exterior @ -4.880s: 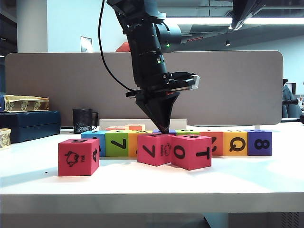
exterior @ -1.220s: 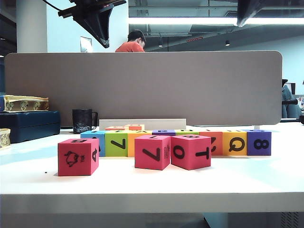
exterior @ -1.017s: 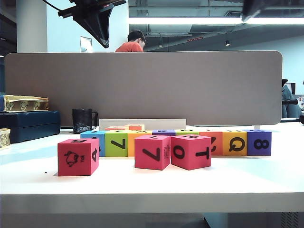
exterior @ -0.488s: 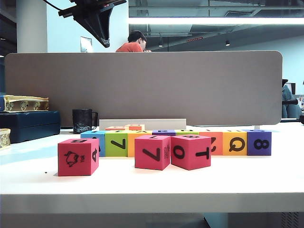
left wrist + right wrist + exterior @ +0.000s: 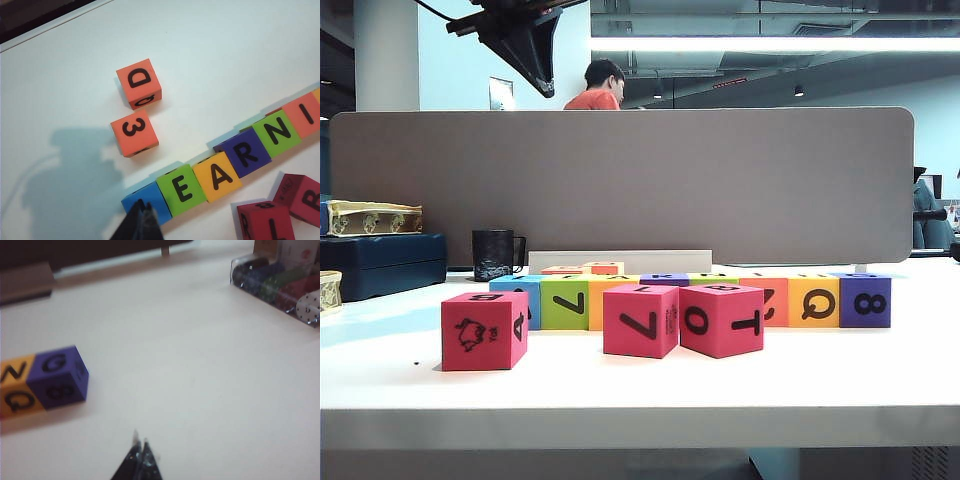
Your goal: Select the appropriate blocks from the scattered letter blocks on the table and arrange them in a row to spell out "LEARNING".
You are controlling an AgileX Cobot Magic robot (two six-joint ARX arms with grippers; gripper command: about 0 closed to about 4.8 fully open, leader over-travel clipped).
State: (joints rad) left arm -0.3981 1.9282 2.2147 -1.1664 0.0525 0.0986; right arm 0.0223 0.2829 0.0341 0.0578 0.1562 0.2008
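While both tools, left (image 5: 143, 220) and right (image 5: 140, 452), hang closed and empty, a clear box (image 5: 277, 282) holds coloured pieces

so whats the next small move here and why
Probably none beyond parking the arms. The row of letter blocks shows E, A, R, N, I, and the right wrist view shows N and the purple G block ending it. The left gripper and right gripper are shut, empty, above the table.

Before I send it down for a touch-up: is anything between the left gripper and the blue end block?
Nothing visible. The left gripper, shut, hangs in open air above the blue end block; the two orange blocks sit clear behind it. The right gripper, shut, hovers beside the purple G block.
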